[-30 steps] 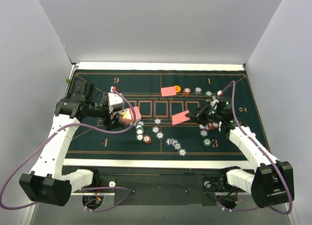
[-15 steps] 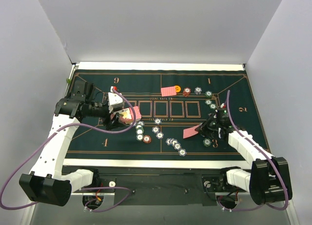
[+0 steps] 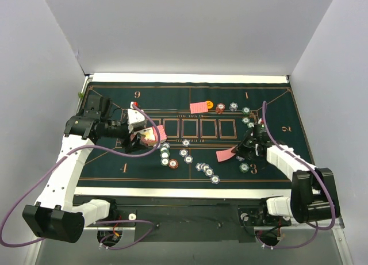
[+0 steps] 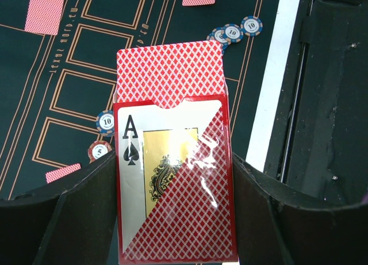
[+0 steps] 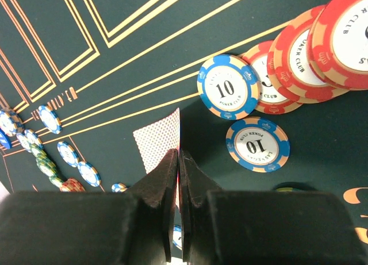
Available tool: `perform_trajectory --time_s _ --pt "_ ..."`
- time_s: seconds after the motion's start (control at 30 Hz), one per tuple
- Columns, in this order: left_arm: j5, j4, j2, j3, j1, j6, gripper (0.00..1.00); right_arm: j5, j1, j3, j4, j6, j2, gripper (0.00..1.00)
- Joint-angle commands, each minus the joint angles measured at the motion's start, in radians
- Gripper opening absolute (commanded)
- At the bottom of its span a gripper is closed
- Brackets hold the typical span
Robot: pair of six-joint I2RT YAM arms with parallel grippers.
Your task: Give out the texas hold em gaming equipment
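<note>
My left gripper (image 3: 145,137) (image 4: 172,187) is shut on a clear-fronted card box (image 4: 175,190) showing the ace of spades, with red-backed cards (image 4: 169,75) sticking out of its top. It hovers over the left side of the green mat (image 3: 103,167). My right gripper (image 3: 241,150) (image 5: 179,158) is shut on one red-backed card (image 3: 225,154) (image 5: 158,139), held edge-on low over the mat's near right. Blue 10 chips (image 5: 228,91) and red chips (image 5: 305,52) lie just beyond it. Another card (image 3: 198,107) and an orange disc (image 3: 210,104) lie at the mat's far middle.
Chips lie in loose groups at the near middle (image 3: 207,170), beside the left gripper (image 3: 165,154) and along the far right (image 3: 233,107). More chips (image 3: 248,167) sit close to the right gripper. White walls enclose the table on three sides.
The right gripper has carried its card from the mat's middle toward the near right and lower to the mat. The left arm with the card box has stayed still.
</note>
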Motion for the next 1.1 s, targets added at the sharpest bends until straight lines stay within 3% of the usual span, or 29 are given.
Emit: perform_trajectory --time_s 0.0,0.27,0.4,0.53,0.83,0.93,1.07 --pt "0.051 0.032 -0.023 0.053 -0.002 0.001 0.39 0.001 0.001 0.018 -0.003 -0.023 0.032 0.0" --pt "0.051 0.033 -0.022 0.053 -0.002 0.001 0.39 0.005 0.032 0.061 0.028 -0.02 0.073 0.0" --pt "0.051 0.032 -0.022 0.054 -0.002 -0.001 0.39 0.068 0.056 0.101 -0.069 -0.055 0.07 0.21" --pt "0.052 0.03 -0.022 0.051 -0.002 0.004 0.39 0.082 0.061 0.11 -0.114 -0.07 0.052 0.35" --pt "0.055 0.026 -0.025 0.048 -0.004 0.005 0.4 0.123 0.061 0.132 -0.226 -0.061 -0.081 0.42" --pt "0.057 0.023 -0.028 0.044 -0.002 0.007 0.39 0.134 0.061 0.177 -0.264 -0.044 -0.178 0.53" --pt "0.057 0.024 -0.025 0.045 -0.004 0.007 0.39 0.055 0.105 0.292 -0.281 -0.015 -0.221 0.6"
